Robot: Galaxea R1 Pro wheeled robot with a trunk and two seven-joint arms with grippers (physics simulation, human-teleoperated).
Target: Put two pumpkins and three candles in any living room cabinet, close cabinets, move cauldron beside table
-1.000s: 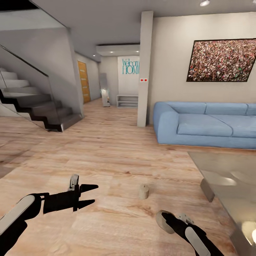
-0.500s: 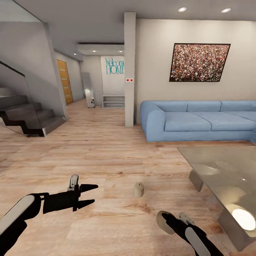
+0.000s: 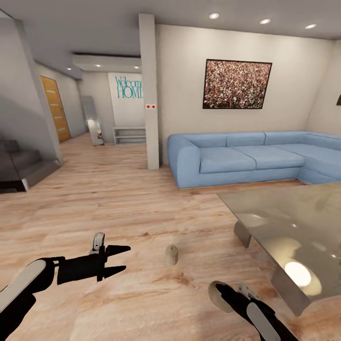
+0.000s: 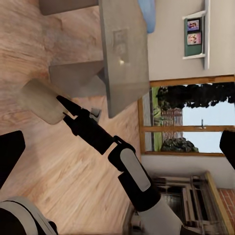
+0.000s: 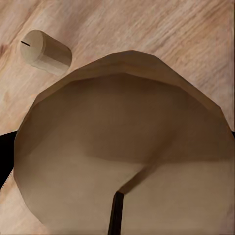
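One cream candle [image 3: 171, 255] stands upright on the wood floor in front of me; it shows again as the candle [image 5: 46, 51] in the right wrist view. My right gripper [image 3: 226, 293] is shut on a second candle [image 3: 216, 296], which looms large as the held candle [image 5: 122, 147] close to the right wrist camera. The left wrist view shows that held candle [image 4: 41, 100] at the tip of the right arm. My left gripper [image 3: 121, 259] hangs open and empty, left of the standing candle. The pumpkins, cabinet and cauldron are out of view.
A low glass-topped table [image 3: 284, 222] stands to the right of the standing candle. Behind it runs a blue corner sofa [image 3: 237, 158]. A pale pillar [image 3: 150, 94] rises at centre back, and dark stairs [image 3: 19, 168] are at the left. Bare floor stretches toward the hallway.
The whole picture has slid left, so the camera has turned right, bringing more of the sofa and table into view. Both arms keep their pose, and the right gripper still holds its candle.
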